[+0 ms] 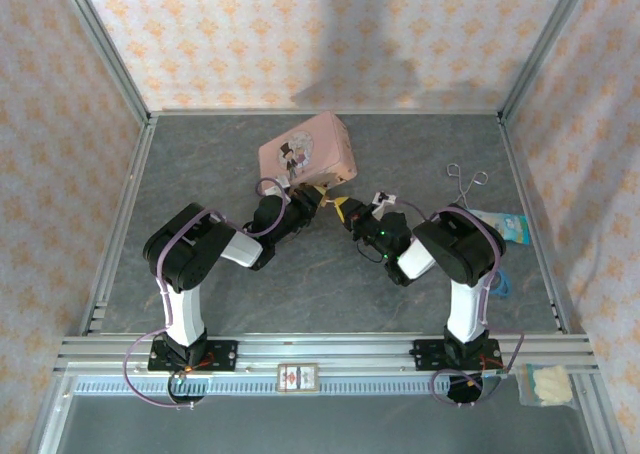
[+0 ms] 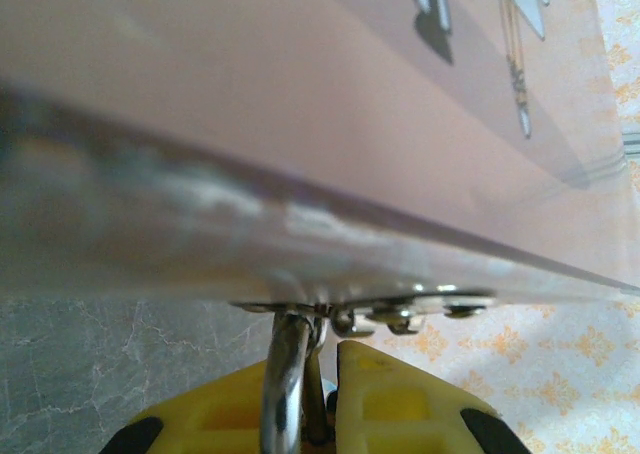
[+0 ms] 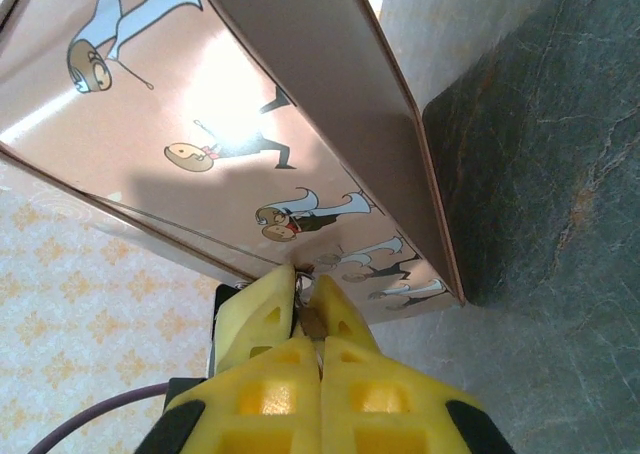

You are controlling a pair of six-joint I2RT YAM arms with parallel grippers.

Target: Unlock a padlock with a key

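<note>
Left wrist: left gripper (image 2: 305, 379) clamps the padlock (image 2: 283, 359) by its shackle; right gripper (image 3: 308, 299) pinches the key (image 3: 300, 284) at its fingertips. Any tilt and it could slip!

Pale wallpaper (image 1: 330, 24) with a repeating orange floral motif covers the walls on three sides, a soft shadow (image 1: 365, 74) falling across the back one. Aluminium posts (image 1: 105, 44) rise from the far corners. The table (image 1: 200, 159) is grey and stone-veined, with aluminium rails (image 1: 340, 349) along its near edge
</note>
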